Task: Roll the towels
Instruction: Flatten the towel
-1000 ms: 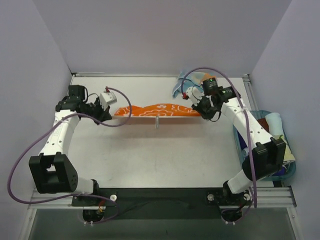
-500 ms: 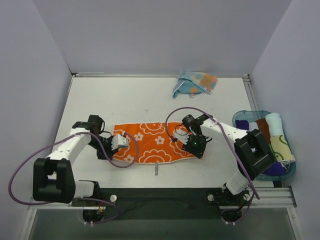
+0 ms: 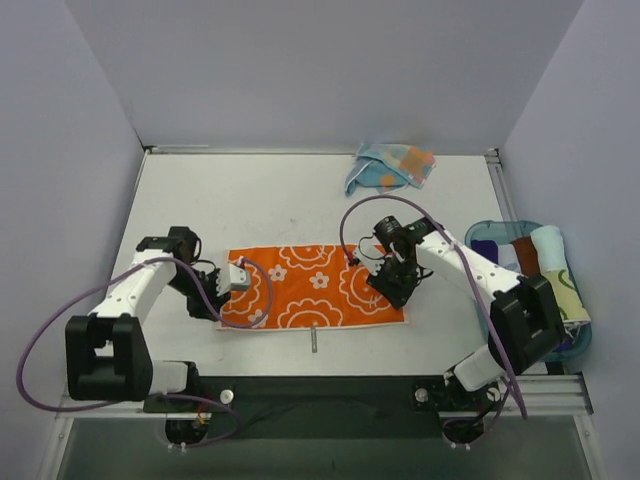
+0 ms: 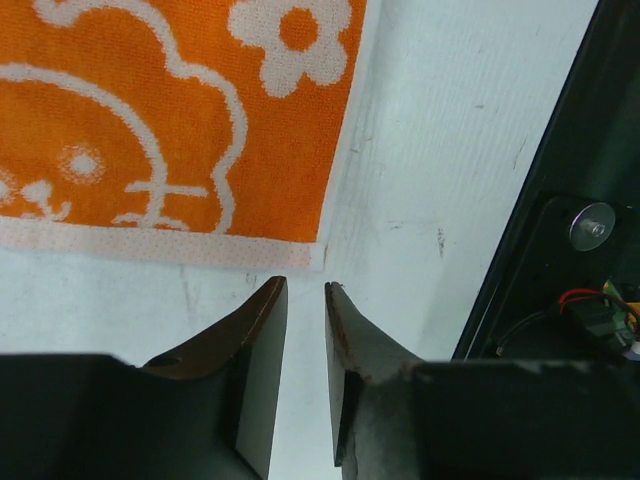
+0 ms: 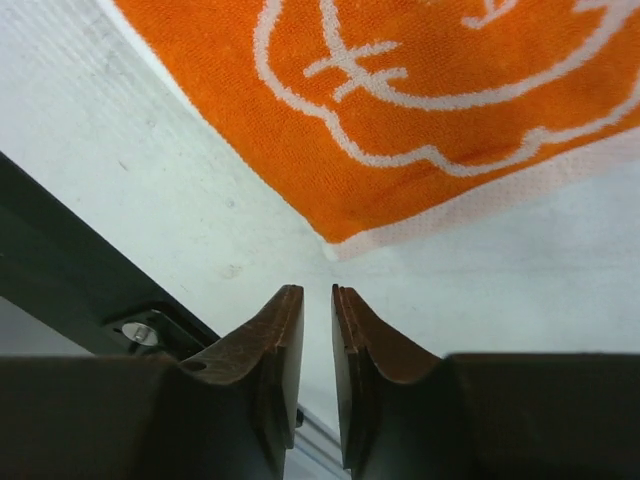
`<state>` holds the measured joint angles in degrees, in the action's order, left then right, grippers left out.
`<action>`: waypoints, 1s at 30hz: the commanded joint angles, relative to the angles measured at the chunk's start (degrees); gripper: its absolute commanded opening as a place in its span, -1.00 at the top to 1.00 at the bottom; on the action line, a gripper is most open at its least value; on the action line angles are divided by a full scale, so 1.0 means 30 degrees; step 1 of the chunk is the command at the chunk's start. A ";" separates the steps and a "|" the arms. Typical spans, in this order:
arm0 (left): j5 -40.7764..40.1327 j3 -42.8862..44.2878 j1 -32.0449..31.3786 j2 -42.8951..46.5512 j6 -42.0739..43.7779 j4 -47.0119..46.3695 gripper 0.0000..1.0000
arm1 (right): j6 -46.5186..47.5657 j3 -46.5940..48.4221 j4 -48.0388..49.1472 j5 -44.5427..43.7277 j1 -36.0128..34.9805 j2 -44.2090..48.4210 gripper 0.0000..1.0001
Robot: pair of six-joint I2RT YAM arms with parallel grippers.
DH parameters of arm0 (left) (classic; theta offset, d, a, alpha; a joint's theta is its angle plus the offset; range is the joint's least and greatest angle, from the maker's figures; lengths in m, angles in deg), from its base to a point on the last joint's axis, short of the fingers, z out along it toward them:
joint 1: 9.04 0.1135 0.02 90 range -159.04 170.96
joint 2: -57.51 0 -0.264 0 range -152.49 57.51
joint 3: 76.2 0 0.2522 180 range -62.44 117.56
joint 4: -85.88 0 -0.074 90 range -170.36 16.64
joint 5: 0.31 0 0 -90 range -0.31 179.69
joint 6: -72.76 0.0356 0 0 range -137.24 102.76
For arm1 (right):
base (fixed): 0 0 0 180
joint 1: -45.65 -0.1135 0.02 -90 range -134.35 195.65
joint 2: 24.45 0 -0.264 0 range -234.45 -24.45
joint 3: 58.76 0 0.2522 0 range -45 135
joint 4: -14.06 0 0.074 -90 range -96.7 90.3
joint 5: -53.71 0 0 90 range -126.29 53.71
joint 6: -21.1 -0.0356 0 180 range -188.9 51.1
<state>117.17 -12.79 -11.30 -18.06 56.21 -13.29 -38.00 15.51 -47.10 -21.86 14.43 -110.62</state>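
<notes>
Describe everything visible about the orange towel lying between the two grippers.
The orange towel is a soft terry-looking cloth, orange with white flower and cloud-like outlines and a pale border. It lies spread flat and unrolled on the white table, its long side running left to right. The left gripper and right gripper sit just off its near corners, jaws nearly closed, holding nothing. Only the table touches it.

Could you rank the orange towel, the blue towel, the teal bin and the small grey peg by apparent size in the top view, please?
1. Orange towel, spread flat, clearly largest.
2. Teal bin, partly hidden by the right arm, so its rank is less sure.
3. Blue towel, crumpled.
4. Grey peg, smallest.
</notes>
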 commanded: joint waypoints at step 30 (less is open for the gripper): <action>-0.2288 -0.0705 -0.0974 -0.2966 -0.2597 -0.3757 0.72 | -0.4057 0.0010 0.0684 -0.1946 -0.0697 -0.3388 0.18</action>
<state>111.69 -18.17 -14.93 -27.22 47.01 -25.27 -49.56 11.67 -41.77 -29.55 11.94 -124.39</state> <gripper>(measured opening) 0.128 0.388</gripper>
